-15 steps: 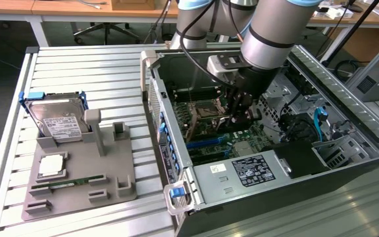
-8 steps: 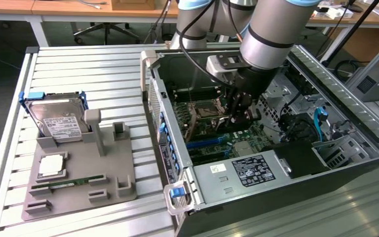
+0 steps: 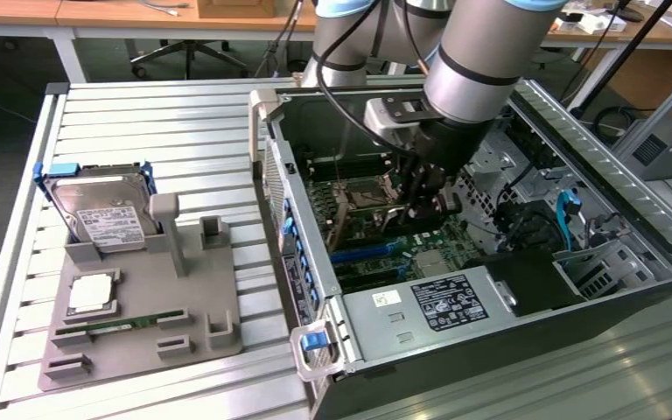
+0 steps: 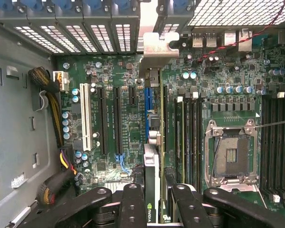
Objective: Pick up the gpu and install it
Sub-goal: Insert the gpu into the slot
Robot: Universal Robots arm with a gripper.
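Note:
My gripper point(image 3: 422, 208) is down inside the open computer case point(image 3: 430, 306), above the motherboard point(image 4: 109, 118). It is shut on the gpu point(image 4: 152, 161), a thin black card seen edge-on between the two black fingers point(image 4: 133, 199). The card's silver end bracket point(image 4: 154, 52) reaches toward the case's rear slot openings. The card runs along the line of the blue expansion slot point(image 4: 148, 102). Whether its edge sits in the slot, I cannot tell. In the exterior view the gpu point(image 3: 412, 219) is a dark shape under the wrist.
Beside the case, a grey fixture point(image 3: 137, 306) on the slatted table holds a silver hard drive in a blue frame point(image 3: 102, 210), a square chip point(image 3: 91, 293) and a green memory stick point(image 3: 126, 324). An empty CPU socket point(image 4: 230, 154) and cable bundles point(image 4: 52, 185) flank the card.

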